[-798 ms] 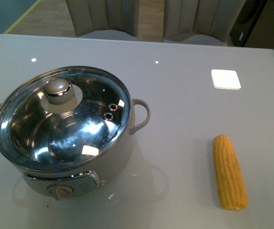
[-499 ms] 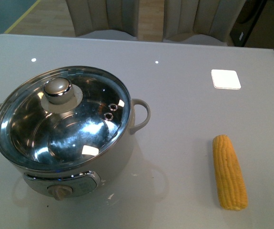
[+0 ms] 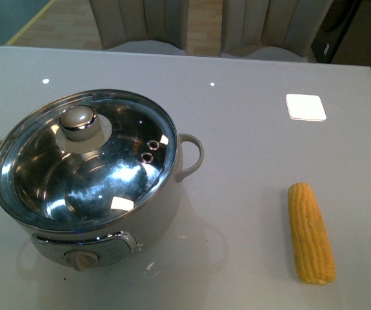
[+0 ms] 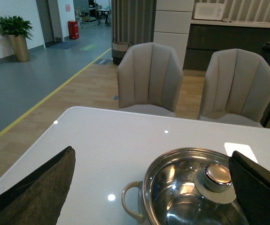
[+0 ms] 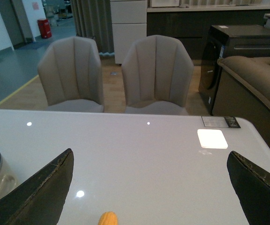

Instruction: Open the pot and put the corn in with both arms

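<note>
- On the surface [image 3: 250,129] you see the pot [image 3: 162,210] at left, lid [image 3: 108,174] on; the corn [image 3: 310,232] lies well apart, at right.
- Your left claw [image 4: 151,152] and right claw [image 5: 150,153] are both wide open and hold nothing.

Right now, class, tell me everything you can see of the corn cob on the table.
The corn cob is yellow, with neat lengthwise rows of kernels. It lies flat on the pale grey table, its length running roughly away from the front camera, well to the right of the pot and apart from it. Only the table touches it.
</note>
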